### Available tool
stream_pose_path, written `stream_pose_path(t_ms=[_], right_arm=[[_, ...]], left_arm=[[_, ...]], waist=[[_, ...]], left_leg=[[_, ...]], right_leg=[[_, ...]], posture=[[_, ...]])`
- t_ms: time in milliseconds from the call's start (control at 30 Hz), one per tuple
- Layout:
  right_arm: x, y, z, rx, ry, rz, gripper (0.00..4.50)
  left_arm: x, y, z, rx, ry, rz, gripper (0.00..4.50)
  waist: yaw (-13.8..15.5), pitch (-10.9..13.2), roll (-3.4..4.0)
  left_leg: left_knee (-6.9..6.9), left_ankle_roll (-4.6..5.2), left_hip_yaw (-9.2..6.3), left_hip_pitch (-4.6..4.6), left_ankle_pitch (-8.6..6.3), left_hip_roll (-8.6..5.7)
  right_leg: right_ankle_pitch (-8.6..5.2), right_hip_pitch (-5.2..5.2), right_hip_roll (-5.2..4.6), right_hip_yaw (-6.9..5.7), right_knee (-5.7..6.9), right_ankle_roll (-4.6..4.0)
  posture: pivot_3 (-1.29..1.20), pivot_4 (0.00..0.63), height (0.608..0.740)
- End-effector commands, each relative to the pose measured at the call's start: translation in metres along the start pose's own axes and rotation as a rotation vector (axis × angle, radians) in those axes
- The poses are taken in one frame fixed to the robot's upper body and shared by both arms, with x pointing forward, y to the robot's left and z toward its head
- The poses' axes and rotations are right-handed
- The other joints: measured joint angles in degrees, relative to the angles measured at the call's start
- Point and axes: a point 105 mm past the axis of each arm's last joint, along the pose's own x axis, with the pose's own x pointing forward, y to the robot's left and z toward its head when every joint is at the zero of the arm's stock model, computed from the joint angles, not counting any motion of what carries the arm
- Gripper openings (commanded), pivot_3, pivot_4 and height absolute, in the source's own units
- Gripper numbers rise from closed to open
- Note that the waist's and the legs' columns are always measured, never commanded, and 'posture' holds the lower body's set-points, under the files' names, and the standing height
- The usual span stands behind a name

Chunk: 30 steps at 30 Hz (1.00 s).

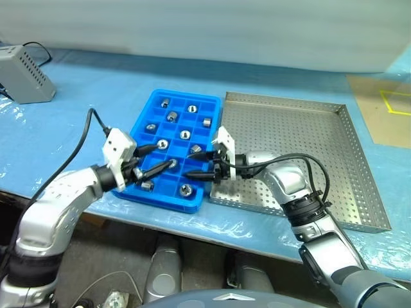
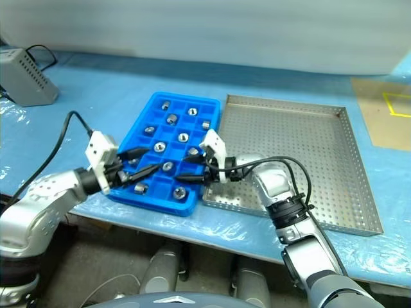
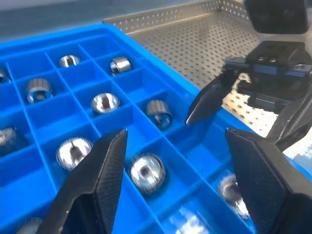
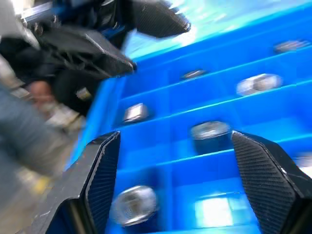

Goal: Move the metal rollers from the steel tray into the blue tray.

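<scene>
The blue tray [image 1: 142, 128] lies left of the steel tray [image 1: 302, 141], whose perforated floor looks bare. Several metal rollers [image 1: 172, 116] rest in the blue tray's compartments, one per cell; one near the front [image 1: 185, 189], another close below my left fingers [image 3: 146, 171]. My left gripper [image 1: 165, 154] reaches in from the left over the tray's near half, open, nothing between its fingers. My right gripper [image 1: 191, 164] comes from the right over the tray's near right cells, pointing at the left one, open and empty [image 4: 175, 136]. A roller [image 4: 209, 130] sits in a cell beneath it.
A grey box [image 1: 26, 74] with a black cable stands at the back left of the blue-covered table. Brown cardboard with yellow tape [image 1: 385, 109] lies at the far right. The table's front edge runs just below both trays.
</scene>
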Motion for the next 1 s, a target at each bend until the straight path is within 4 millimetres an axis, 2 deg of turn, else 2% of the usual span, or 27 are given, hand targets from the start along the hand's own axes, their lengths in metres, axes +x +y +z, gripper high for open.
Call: stream_pose_path(t_ms=[33, 200, 333, 467, 567, 700, 1000], right_arm=[[-0.015, -0.036, 0.019, -0.041, -0.101, -0.262, 3.71], [-0.04, -0.043, 0.028, -0.047, -0.169, -0.378, 3.71], [-0.054, -0.037, 0.027, -0.07, -0.172, -0.414, 3.71], [-0.078, -0.045, 0.02, -0.066, -0.175, -0.563, 3.71], [-0.094, -0.05, 0.013, -0.056, -0.169, -0.657, 3.71], [-0.104, -0.049, 0.009, -0.06, -0.154, -0.703, 3.71], [-0.106, -0.05, 0.007, -0.06, -0.143, -0.722, 3.71]], left_arm=[[0.023, 0.015, 0.006, 0.018, -0.048, 0.041, 3.4], [0.057, 0.014, 0.026, 0.016, -0.137, -0.032, 3.4], [0.072, -0.001, 0.025, 0.049, -0.126, -0.158, 3.4], [0.083, -0.001, 0.022, 0.048, -0.114, -0.201, 3.4], [0.089, -0.002, 0.02, 0.05, -0.108, -0.225, 3.4], [0.092, -0.001, 0.016, 0.05, -0.101, -0.24, 3.4], [0.089, -0.003, 0.012, 0.045, -0.097, -0.245, 3.4]], waist=[[-0.92, -0.02, -0.03], [-3.16, -0.05, -0.1], [-5.29, -0.05, -0.1], [-7.09, -0.05, -0.09], [-7.7, -0.05, -0.09], [-8.43, -0.05, -0.09], [-8.46, -0.04, -0.09]], left_leg=[[0.04, -0.04, 0.0, -0.01, 0.03, -0.01], [0.13, -0.01, 0.0, -0.14, 0.02, -0.03], [0.13, 0.11, 0.01, -0.14, -0.04, -0.01], [0.15, 0.16, 0.04, -0.13, -0.06, 0.01], [0.27, 0.18, 0.05, -0.12, -0.07, 0.03], [0.55, 0.57, 0.05, -0.13, -0.32, 0.04], [0.63, 0.69, 0.08, -0.13, -0.39, 0.05]], right_leg=[[0.0, -0.01, 0.0, 0.0, 0.06, 0.0], [0.05, -0.06, 0.0, 0.03, 0.06, -0.02], [0.04, -0.07, 0.04, 0.02, 0.02, -0.03], [0.04, -0.07, 0.05, 0.03, -0.01, -0.05], [0.05, -0.04, 0.06, 0.03, 0.01, -0.06], [0.05, 0.07, 0.06, 0.03, 0.01, -0.06], [0.06, 0.12, 0.05, 0.04, 0.0, -0.06]], posture=[[0.01, 0.15, 0.74], [-0.1, 0.15, 0.74], [-0.17, 0.15, 0.74], [-0.24, 0.15, 0.74], [-0.27, 0.15, 0.74], [-0.29, 0.15, 0.74], [-0.27, 0.15, 0.74]])
